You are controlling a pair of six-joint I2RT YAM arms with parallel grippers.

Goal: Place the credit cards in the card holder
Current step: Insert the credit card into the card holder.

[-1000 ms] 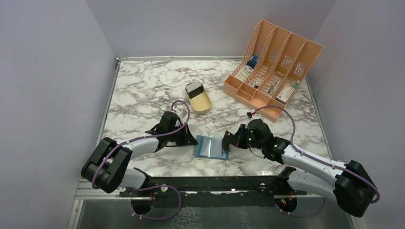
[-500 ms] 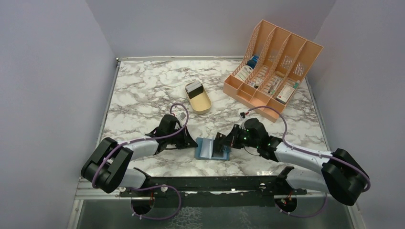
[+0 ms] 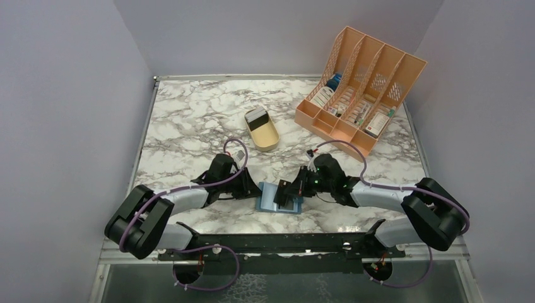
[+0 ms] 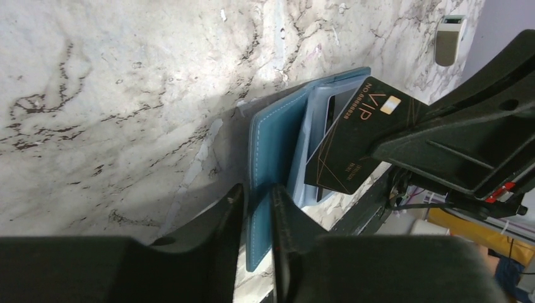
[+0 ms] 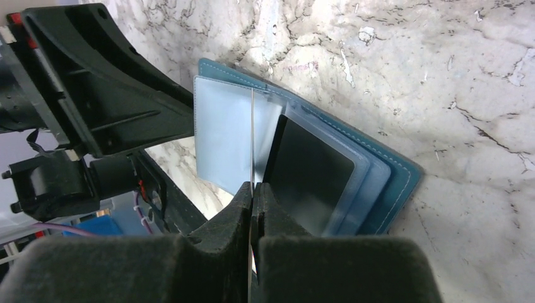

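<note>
Right gripper pinching thin black plastic card, left gripper slightly open around pale-blue folding card holder (keep steady), I'd slide it in edge-first.

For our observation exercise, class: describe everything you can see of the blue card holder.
The card holder lies open on the marble table, near its front edge. Its back is teal with pale stitching, leather-like; its pale blue translucent pockets fan upward. One pocket holds a dark card. The left hand is slightly open around its cover edge; the right hand holds a black card at the pockets.
</note>
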